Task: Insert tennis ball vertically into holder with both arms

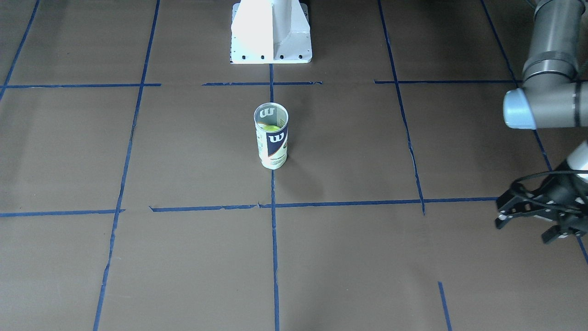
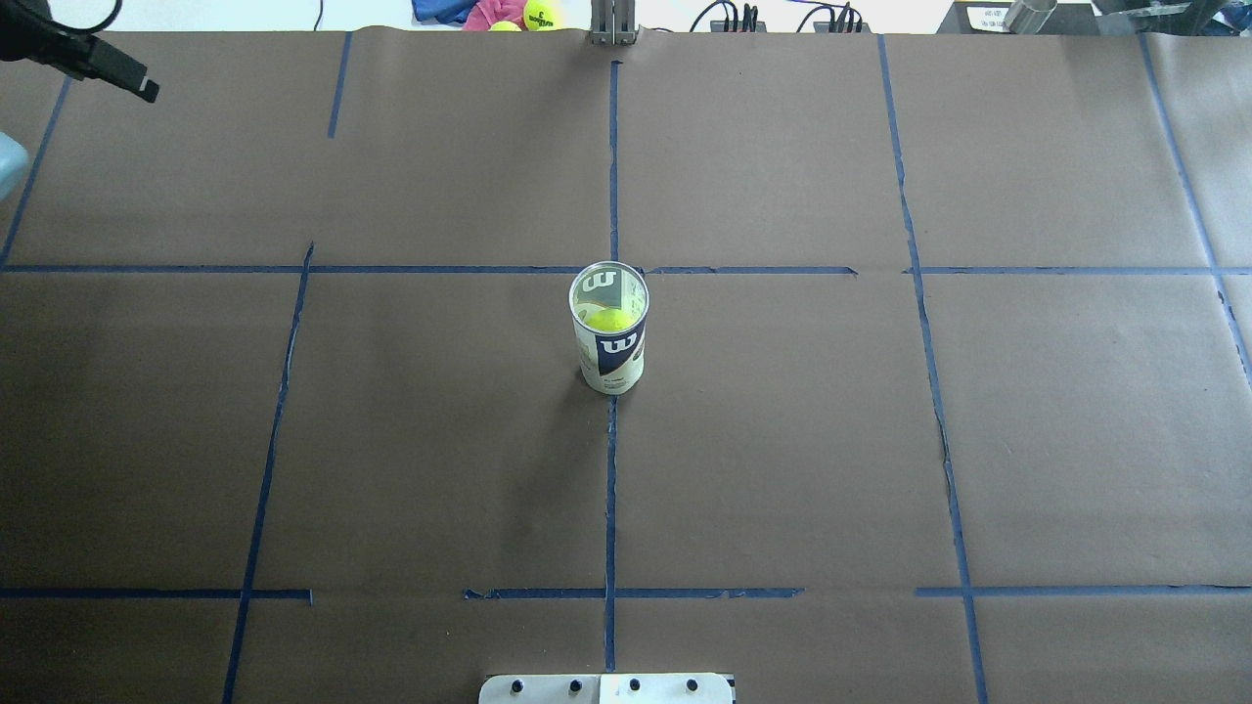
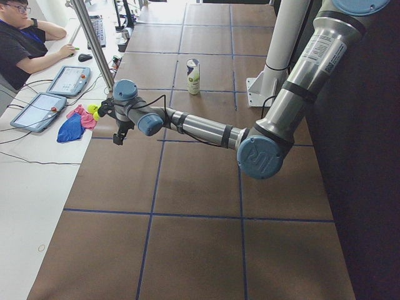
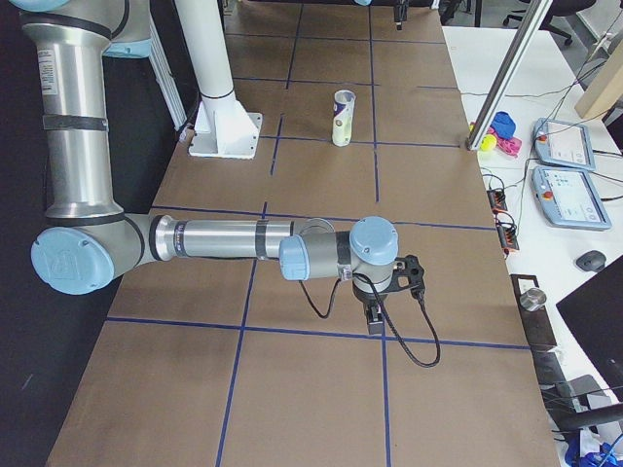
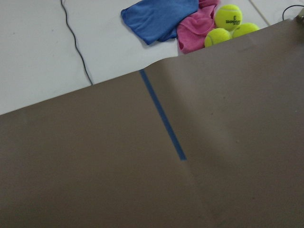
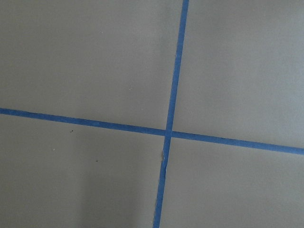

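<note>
The holder (image 1: 272, 147), a clear can with a white and navy "W" label, stands upright at the table's middle, also in the overhead view (image 2: 611, 357). The yellow-green tennis ball (image 2: 608, 319) sits inside it, below the rim, and shows through the can's mouth in the front view (image 1: 270, 128). My left gripper (image 1: 525, 231) is open and empty, far off at the table's far left corner; its fingers (image 2: 137, 88) show at the overhead view's top left. My right gripper (image 4: 382, 304) hangs over the table's right end, far from the can; it is open.
Three spare tennis balls (image 5: 228, 16) lie with a blue cloth (image 5: 159, 16) and a pink cloth (image 5: 197, 31) just past the paper's far edge. The white pedestal base (image 1: 271, 32) stands behind the can. An operator (image 3: 25, 44) sits at the side desk.
</note>
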Motion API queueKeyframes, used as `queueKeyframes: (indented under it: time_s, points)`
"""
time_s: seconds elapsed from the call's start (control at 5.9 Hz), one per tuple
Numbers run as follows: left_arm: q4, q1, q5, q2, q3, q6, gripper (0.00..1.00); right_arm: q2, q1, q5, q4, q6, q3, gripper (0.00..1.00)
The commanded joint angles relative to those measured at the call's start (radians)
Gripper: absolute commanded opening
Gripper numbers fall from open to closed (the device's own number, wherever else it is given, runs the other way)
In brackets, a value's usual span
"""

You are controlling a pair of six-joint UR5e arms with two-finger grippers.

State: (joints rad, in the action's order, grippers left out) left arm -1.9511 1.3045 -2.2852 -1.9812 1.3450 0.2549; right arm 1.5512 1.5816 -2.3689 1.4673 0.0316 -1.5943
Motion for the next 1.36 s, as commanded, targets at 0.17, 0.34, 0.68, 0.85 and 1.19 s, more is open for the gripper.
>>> queueKeyframes:
  time_s: [0.17, 0.34, 0.68, 0.85, 1.19]
  points:
    - [0.376, 0.158, -0.011, 0.091, 0.046, -0.264, 1.0, 0.003, -0.024, -0.001, 0.007, -0.002, -0.001, 1.0]
    - [0.426, 0.198, -0.019, 0.163, 0.084, -0.27, 1.0, 0.012, -0.034, 0.0, 0.007, -0.001, -0.001, 1.0]
    - [0.39, 0.24, -0.028, 0.33, 0.158, -0.272, 1.0, 0.047, -0.034, -0.001, -0.051, 0.104, -0.001, 1.0]
    - [0.324, 0.246, -0.031, 0.349, 0.16, -0.272, 1.0, 0.071, -0.034, 0.003, -0.059, 0.108, -0.004, 1.0]
    - [0.314, 0.245, -0.046, 0.384, 0.174, -0.267, 1.0, 0.079, -0.032, 0.036, -0.061, 0.11, -0.007, 1.0]
